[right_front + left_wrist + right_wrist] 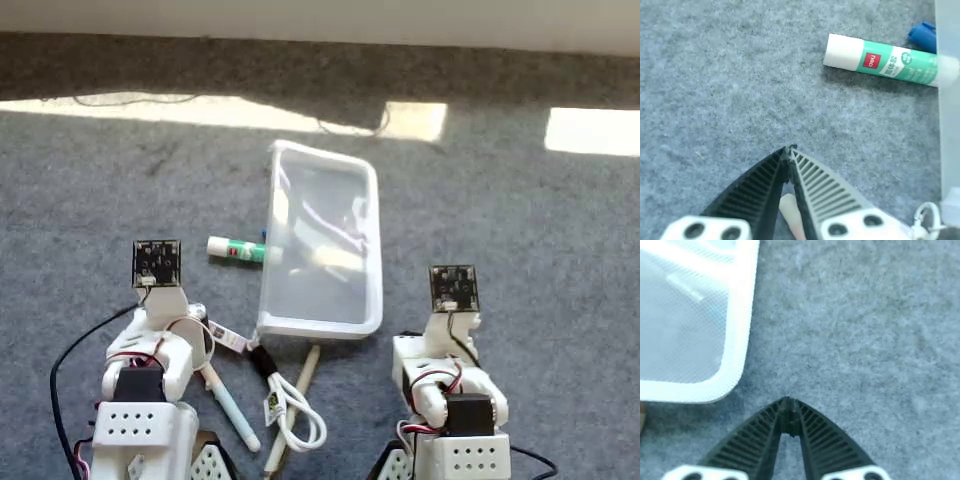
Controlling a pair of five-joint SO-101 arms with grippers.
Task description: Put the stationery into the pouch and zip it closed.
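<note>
- Ahead of your left gripper, the glue stick looks smooth, glossy plastic.
- Beside your right gripper, the pouch is translucent, fine-meshed plastic.
- Beneath both, you see rough, matt grey carpet.

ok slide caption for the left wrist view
Left gripper, shut, over grey carpet near the glue stick and pouch.

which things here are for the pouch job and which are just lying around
For the job: pouch, glue stick, pen, tan stick that is likely a pencil.
Lying about: white cable, grey carpet.
</note>
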